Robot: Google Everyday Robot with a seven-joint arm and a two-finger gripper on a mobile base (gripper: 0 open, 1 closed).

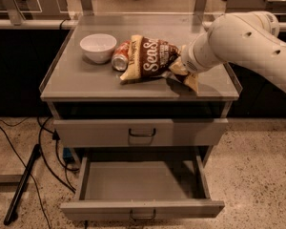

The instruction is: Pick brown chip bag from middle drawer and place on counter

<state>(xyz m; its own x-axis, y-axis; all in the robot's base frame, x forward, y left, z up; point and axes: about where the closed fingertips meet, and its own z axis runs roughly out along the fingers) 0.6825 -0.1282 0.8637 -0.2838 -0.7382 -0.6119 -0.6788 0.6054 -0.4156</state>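
- The middle drawer [143, 180] stands pulled out at the bottom of the frame. Its grey tray is bare, and its front panel is just above the lower edge.
- Above it a closed drawer [142, 131] hides whatever it holds.
- The brown chip bag [150, 58] lies on the desk [76, 80], centre-right of its top, so the step in hand looks like the release.
- The tool [180, 70] sits at the bag's right end, low over the desk. The bulky white arm [238, 37] covers it, and I cannot tell whether it is apart or clamped on the bag.
- To do this well, let the bag settle flat before letting go, then lift straight up and away to the right (a sideways drag could crumple the bag or tug it off the front edge).
- The bag's left end touches an orange soda can [120, 56] lying on its side, which a nudge leftward might roll toward the white bowl [98, 46].
- The bag's lettering is partly folded away, and the arm masks its right corner.
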